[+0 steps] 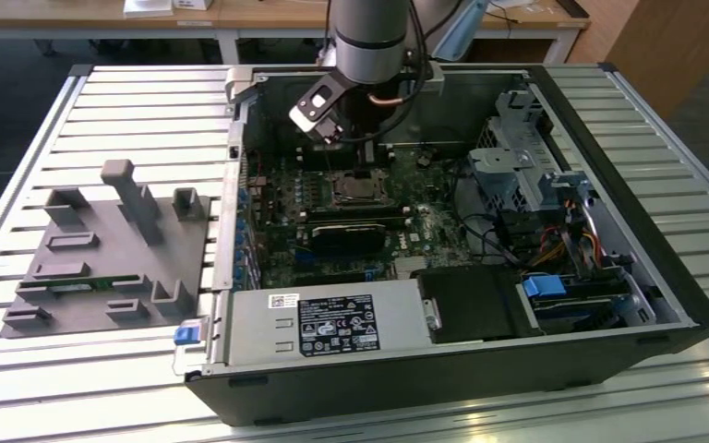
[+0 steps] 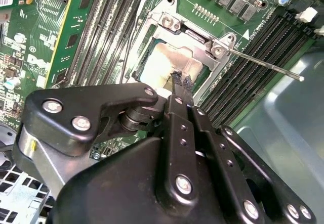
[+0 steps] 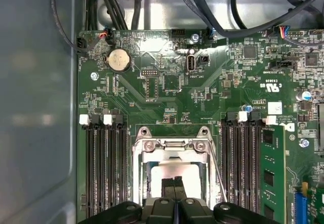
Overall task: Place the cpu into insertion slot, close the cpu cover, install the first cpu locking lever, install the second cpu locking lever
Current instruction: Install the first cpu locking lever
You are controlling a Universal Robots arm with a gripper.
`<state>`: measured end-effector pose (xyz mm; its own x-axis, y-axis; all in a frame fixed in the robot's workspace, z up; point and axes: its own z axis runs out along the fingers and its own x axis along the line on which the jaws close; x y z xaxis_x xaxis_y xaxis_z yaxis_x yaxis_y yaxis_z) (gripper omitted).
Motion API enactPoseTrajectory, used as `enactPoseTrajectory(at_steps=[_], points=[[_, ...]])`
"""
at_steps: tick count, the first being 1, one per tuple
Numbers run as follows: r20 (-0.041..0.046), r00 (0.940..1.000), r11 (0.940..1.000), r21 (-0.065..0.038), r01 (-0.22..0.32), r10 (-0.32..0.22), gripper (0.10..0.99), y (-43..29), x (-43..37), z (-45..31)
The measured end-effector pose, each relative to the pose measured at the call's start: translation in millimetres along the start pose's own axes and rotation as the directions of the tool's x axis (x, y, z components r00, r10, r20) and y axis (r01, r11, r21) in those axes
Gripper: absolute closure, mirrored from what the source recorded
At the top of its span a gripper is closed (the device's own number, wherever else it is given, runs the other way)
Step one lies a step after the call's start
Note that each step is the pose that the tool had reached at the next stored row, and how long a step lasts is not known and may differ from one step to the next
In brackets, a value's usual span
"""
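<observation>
The cpu (image 3: 174, 170) sits in the insertion slot (image 1: 357, 189), mid-board in the open case (image 1: 453, 388), and the cpu cover (image 3: 169, 145) looks lowered around it. The gripper (image 3: 174, 181) hangs over its face, fingers pressed together. 1 locking lever (image 2: 263, 64) juts free, so latching seems undone.

The circuit board (image 3: 167, 90) is green with fine pale traces. The cpu cover (image 3: 174, 144) is silvery, the cpu (image 3: 169, 171) pale beige. The gripper (image 2: 181, 84) is black; memory slots (image 3: 104, 168) are black with white clips (image 3: 85, 119). The coin cell (image 3: 118, 60) is silver.
</observation>
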<state>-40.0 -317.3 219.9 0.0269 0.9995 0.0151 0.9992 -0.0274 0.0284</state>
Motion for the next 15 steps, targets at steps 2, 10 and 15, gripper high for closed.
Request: enactPoseTrajectory(at_steps=[2,10,15], points=[[-0.0001,1.0,1.0,-0.001,0.0,0.0,0.98,0.1,0.1,-4.2],[-0.0001,1.0,1.0,-0.005,0.0,0.0,0.98,1.0,0.5,-35.5],[0.0,1.0,1.0,-0.007,0.0,0.0,0.98,1.6,0.9,-56.8]])
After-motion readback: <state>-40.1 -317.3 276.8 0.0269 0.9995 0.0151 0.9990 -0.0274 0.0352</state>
